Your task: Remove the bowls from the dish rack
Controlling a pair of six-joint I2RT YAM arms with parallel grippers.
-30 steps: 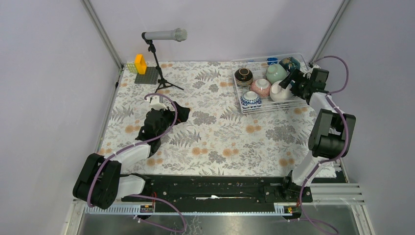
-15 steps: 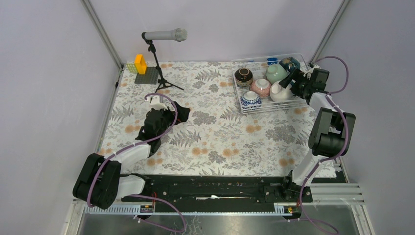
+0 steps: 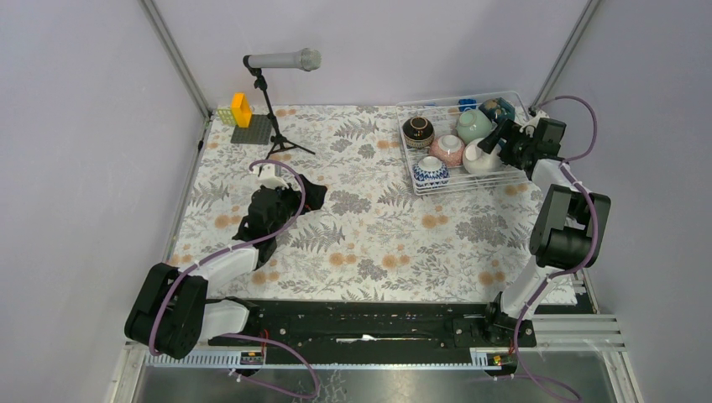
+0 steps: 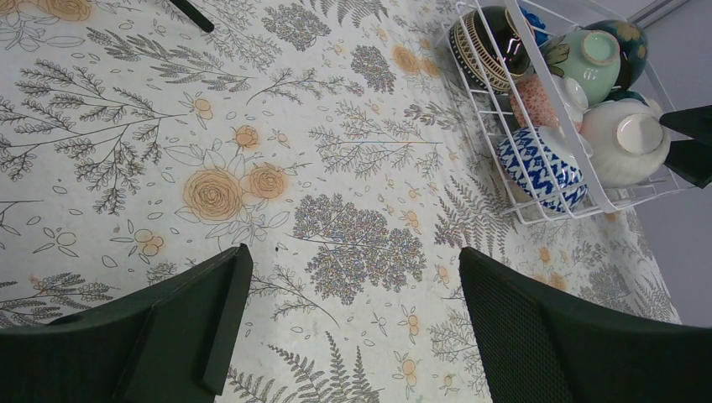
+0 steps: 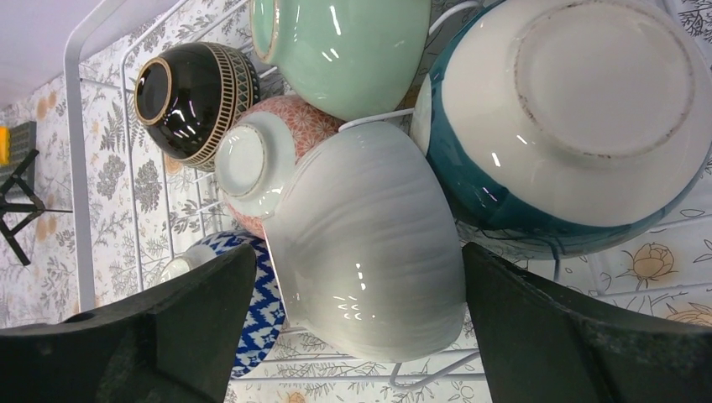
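The dish rack (image 3: 460, 186) stands at the far right of the table and holds several bowls. They are dark brown (image 3: 417, 130), pink (image 3: 447, 149), mint green (image 3: 473, 124), white (image 3: 479, 159), blue-and-white (image 3: 430, 172) and teal (image 3: 499, 109). My right gripper (image 5: 357, 260) is open at the rack's right side, its fingers either side of the white bowl (image 5: 378, 243), which lies tipped on its side. The teal bowl (image 5: 579, 109) sits just right of it, foot up. My left gripper (image 4: 353, 256) hangs open and empty over the cloth at mid-left, well away from the rack (image 4: 520, 206).
A microphone (image 3: 281, 60) on a black tripod stand (image 3: 277, 138) stands at the back left. Beside it is a grey plate with yellow bricks (image 3: 246, 117). A floral cloth (image 3: 369, 235) covers the table. Frame posts and walls close in both sides.
The right wrist has stayed still at the white bowl. The left arm has not moved.
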